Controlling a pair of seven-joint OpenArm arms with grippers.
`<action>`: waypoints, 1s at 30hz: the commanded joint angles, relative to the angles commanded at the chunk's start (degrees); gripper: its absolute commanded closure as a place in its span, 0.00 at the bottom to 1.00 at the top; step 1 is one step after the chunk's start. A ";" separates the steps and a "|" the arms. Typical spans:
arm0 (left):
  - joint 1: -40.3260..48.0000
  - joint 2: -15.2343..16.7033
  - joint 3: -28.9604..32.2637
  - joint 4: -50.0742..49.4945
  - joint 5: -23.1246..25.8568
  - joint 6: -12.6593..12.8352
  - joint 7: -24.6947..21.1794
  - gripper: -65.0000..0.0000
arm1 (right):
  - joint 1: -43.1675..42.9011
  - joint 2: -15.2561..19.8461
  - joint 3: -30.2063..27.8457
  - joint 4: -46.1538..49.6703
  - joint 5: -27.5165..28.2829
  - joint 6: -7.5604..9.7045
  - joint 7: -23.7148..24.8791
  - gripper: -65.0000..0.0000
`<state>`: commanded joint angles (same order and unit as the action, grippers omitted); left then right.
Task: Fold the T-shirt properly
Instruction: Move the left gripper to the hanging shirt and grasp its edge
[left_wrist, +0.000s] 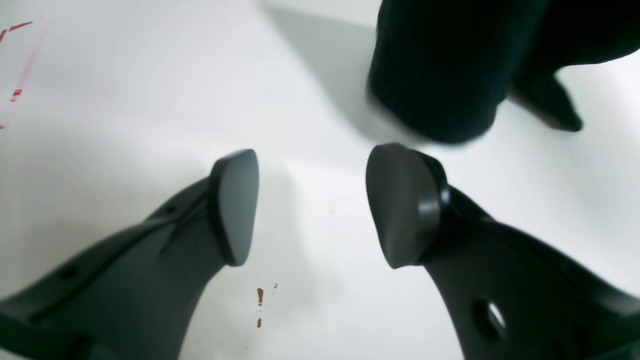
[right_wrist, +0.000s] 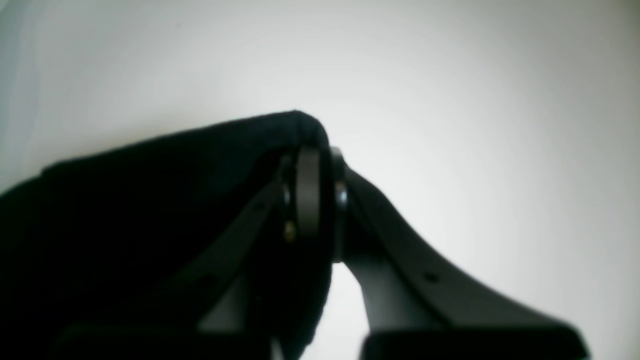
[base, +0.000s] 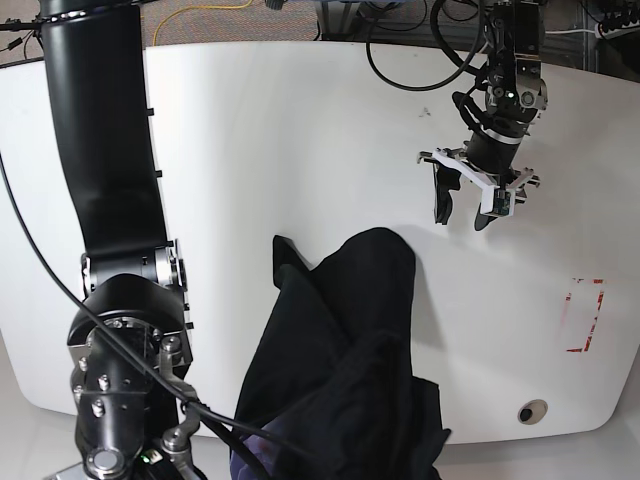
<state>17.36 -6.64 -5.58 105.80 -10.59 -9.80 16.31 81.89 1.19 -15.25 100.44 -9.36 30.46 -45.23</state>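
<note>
Your left gripper (left_wrist: 312, 205) hangs wide open above the white table (left_wrist: 125, 90), holding nothing; your right gripper (right_wrist: 320, 200) is clamped on the black T-shirt (base: 340, 340).

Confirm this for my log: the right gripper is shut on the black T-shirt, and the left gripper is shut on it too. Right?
Half right. The left gripper is open and empty above the white table, as the left wrist view shows. The right gripper is indeed shut on the T-shirt.

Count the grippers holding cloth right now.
1. The right gripper is shut on a fold of the T-shirt. The left gripper is open above the bare table, beside the cloth, holding nothing.
</note>
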 joint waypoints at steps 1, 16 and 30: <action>0.00 0.00 -0.26 0.00 0.00 0.00 0.00 0.46 | 0.00 0.00 0.00 0.35 0.00 0.26 -0.18 1.00; 2.37 -0.18 -0.88 2.37 0.00 -0.09 0.00 0.46 | -1.41 0.00 0.09 3.16 -0.09 0.62 -2.99 1.00; 2.29 -0.18 -0.88 2.37 -0.09 -0.09 0.00 0.46 | -3.78 0.00 0.09 4.48 -0.09 0.62 -3.08 1.00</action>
<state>19.65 -6.81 -6.46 108.18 -10.68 -9.89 16.31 78.11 1.19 -15.16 104.92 -9.45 31.08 -48.31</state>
